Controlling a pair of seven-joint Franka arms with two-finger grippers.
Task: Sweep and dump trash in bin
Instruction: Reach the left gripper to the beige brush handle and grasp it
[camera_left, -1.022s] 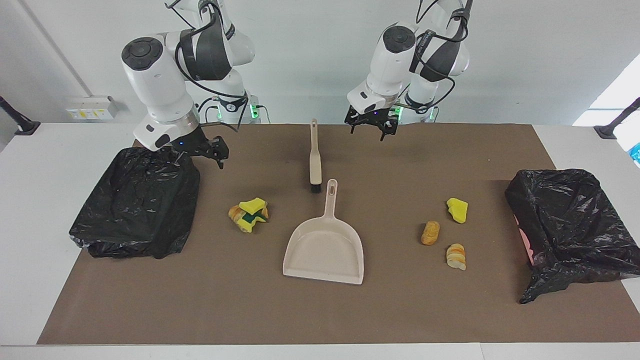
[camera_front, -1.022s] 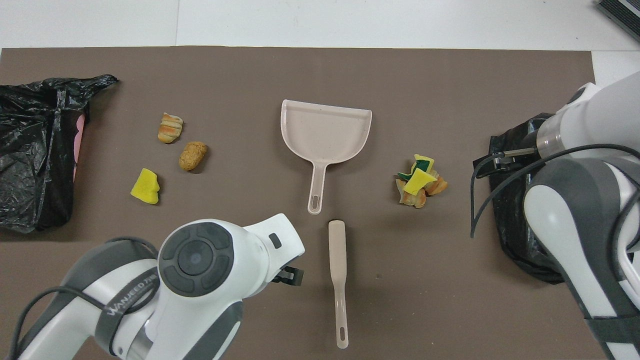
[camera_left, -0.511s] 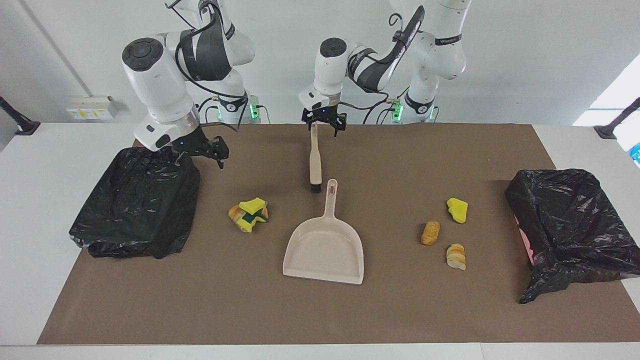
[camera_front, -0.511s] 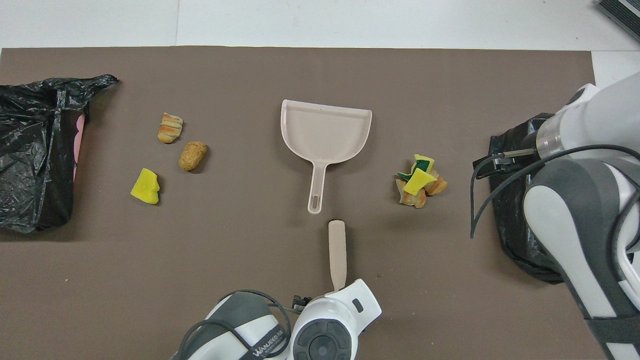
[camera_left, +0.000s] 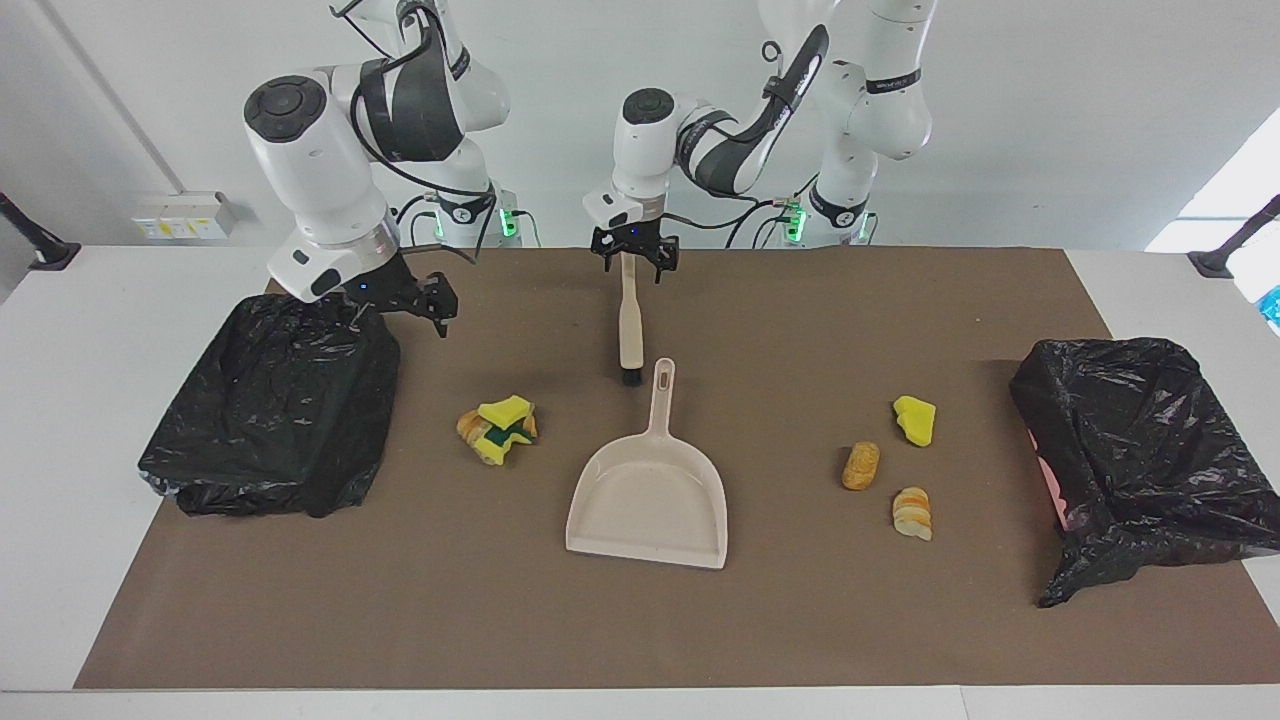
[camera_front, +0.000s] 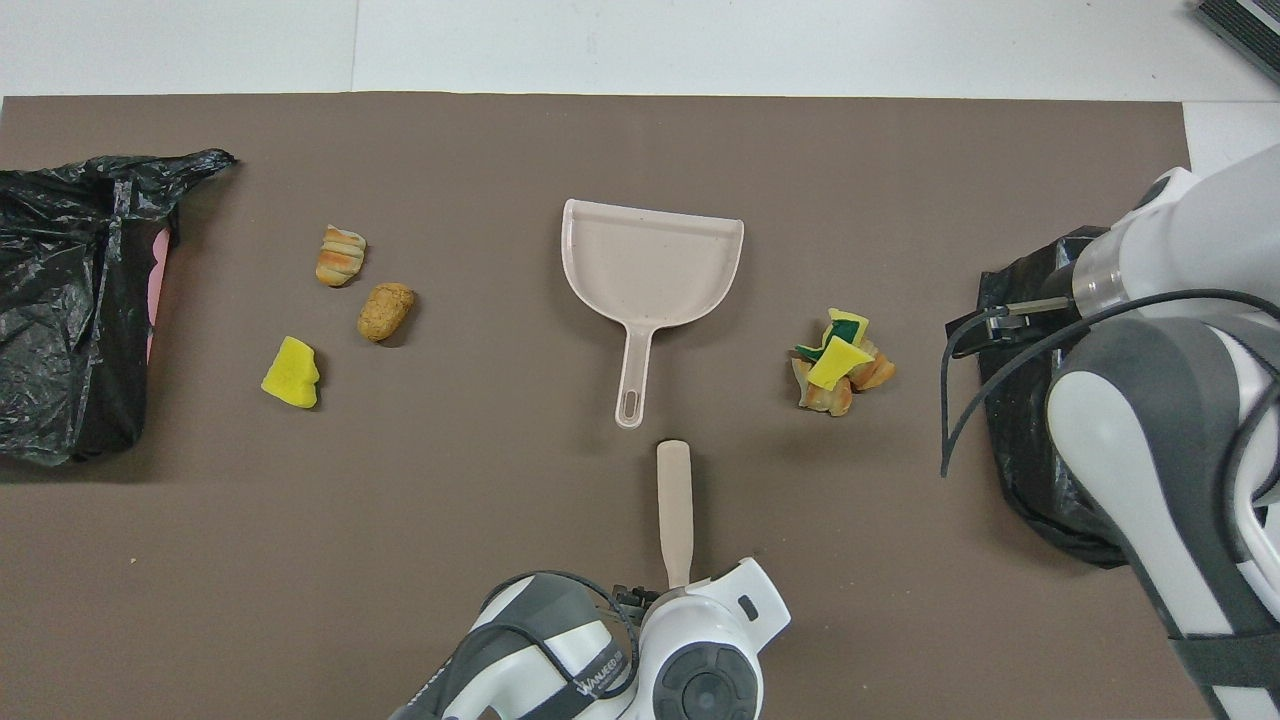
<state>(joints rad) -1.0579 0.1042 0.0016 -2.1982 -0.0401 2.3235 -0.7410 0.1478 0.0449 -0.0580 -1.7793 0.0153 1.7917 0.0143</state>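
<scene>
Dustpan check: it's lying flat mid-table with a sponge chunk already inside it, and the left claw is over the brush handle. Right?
Not quite. The overhead view shows the dustpan has nothing in it; the trash lies on the mat beside it. The rest holds: the left claw is over the brush handle.

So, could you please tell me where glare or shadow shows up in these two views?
Facing view: bright window glare at the edge beyond the crinkly, shiny black bag; a soft shadow beside the dustpan. Overhead view: even light, faint shadow by the brush.
</scene>
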